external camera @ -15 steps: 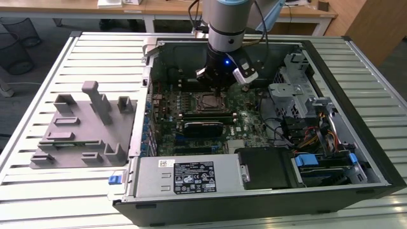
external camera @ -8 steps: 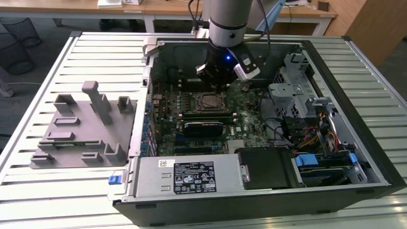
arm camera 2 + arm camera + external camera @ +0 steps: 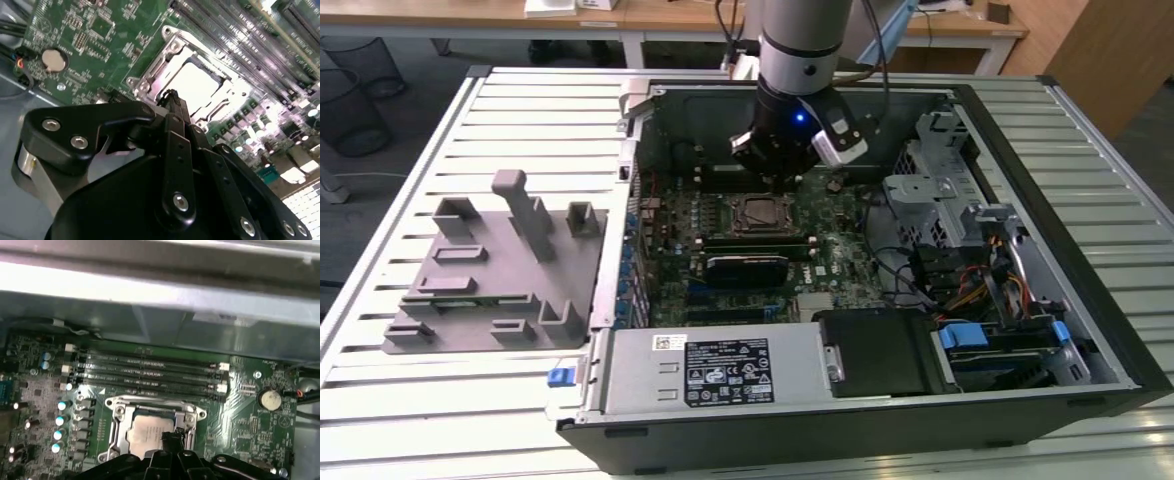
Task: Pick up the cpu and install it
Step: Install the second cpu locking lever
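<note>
The open case [image 3: 854,250] lies on the desk [image 3: 454,400]. On its board [image 3: 841,215] the cpu [image 3: 150,432] sits in the socket [image 3: 155,430]. The end effector [image 3: 172,100] hovers just above, tips pinched together, holding nothing. Check the chip lies flat before pressing.

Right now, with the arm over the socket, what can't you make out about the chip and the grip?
- Chip: its near edge is hidden by the gripper in the first wrist view.
- Chip: glare washes out its surface in the second wrist view.
- Socket: too small in the exterior view to judge how the chip sits.
</note>
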`<act>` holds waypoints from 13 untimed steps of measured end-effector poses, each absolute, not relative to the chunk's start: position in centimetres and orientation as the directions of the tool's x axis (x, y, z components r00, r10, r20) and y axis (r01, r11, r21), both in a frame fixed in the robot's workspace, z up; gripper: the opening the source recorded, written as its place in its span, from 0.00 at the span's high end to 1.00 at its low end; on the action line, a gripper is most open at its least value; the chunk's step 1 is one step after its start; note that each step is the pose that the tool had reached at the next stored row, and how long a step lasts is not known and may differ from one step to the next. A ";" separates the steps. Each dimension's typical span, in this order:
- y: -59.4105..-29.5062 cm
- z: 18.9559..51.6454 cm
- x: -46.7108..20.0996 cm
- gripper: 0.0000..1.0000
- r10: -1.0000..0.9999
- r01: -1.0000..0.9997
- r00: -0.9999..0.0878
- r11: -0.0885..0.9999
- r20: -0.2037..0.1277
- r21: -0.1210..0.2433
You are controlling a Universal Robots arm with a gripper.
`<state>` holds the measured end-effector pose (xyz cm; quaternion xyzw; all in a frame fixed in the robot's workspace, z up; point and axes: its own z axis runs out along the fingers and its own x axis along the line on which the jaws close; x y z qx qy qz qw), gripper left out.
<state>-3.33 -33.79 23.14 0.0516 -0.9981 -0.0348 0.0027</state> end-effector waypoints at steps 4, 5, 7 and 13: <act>-35.1 23.1 -3.3 0.89 -0.103 -0.103 -0.995 0.992 0.003 0.070; -35.3 23.1 -3.3 0.89 -0.103 -0.103 -0.995 0.992 0.003 0.070; -35.7 23.1 -3.3 0.89 -0.103 -0.103 -0.995 0.992 0.004 0.070; -36.6 23.1 -3.1 0.89 -0.103 -0.101 -0.994 0.992 0.022 0.073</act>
